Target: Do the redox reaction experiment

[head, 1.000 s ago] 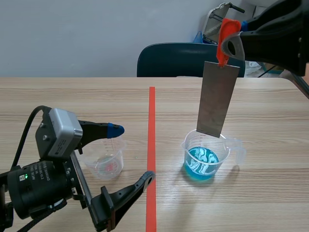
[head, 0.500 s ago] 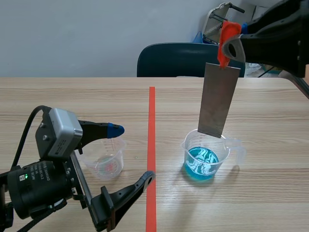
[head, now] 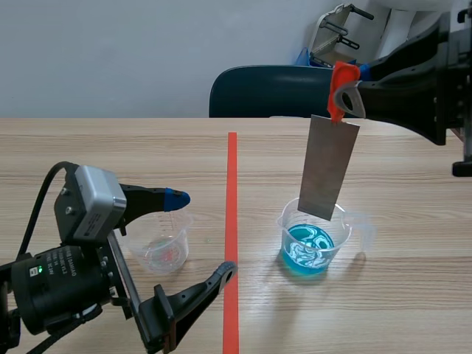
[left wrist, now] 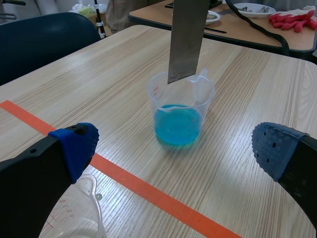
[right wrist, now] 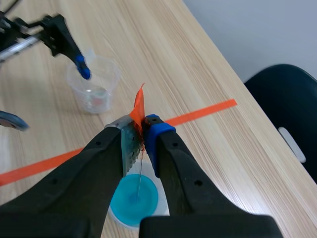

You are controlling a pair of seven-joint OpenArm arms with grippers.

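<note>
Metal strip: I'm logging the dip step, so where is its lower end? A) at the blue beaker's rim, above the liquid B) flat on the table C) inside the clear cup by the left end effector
A: gripped by the right end effector, the metal strip hangs with its lower edge at the beaker rim, clear of the blue liquid.

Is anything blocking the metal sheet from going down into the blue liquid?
Nothing visible. The metal sheet, held by the right gripper, hangs right over the plastic cup and its open mouth, with only air between its lower edge and the blue liquid.
</note>
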